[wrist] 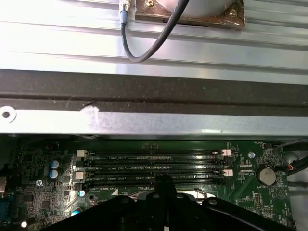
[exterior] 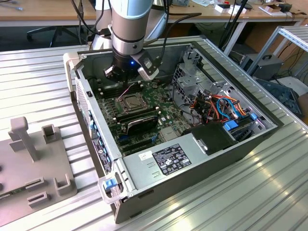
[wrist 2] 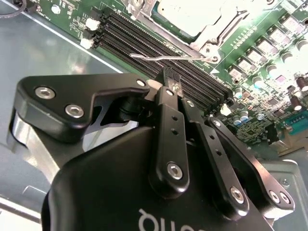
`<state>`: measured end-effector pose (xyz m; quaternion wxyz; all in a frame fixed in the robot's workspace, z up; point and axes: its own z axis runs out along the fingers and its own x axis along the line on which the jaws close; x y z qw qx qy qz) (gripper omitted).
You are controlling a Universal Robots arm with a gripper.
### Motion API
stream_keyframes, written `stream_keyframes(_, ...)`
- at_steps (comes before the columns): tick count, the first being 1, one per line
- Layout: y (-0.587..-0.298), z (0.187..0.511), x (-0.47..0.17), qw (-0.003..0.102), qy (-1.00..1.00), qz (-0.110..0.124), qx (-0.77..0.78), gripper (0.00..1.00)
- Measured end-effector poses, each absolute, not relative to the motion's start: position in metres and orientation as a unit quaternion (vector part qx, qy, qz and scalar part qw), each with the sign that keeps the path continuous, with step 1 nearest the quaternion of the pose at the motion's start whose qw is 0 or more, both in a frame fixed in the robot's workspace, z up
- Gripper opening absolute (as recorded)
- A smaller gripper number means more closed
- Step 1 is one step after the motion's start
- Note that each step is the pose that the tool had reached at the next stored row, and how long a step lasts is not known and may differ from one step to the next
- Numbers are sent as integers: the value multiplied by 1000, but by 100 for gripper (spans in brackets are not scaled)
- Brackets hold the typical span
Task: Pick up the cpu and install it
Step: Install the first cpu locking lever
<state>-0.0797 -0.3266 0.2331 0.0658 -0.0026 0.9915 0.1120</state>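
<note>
The open computer case (exterior: 192, 144) lies on the ribbed table (exterior: 38, 82), the arm reaching down into its far-left part. The tool (wrist 2: 168, 84) hangs clenched over the memory slots (wrist 2: 159, 45), just beside the socket's retention frame (wrist 2: 192, 24). The cpu (exterior: 130, 101) appears seated already, so installation looks near finished; the lever (wrist 2: 163, 57) crowds any move.

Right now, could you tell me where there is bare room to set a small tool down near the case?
The ribbed metal table is bare on the exterior view's right of the computer case. On the left, the grey fixture plate takes part of the room. Inside, the arm hangs over the motherboard; cables crowd the drive end.
</note>
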Motion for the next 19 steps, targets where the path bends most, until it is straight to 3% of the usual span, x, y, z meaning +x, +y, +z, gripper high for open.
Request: stream_keyframes(19,-327,224,-73,66,992,112,-3,11)
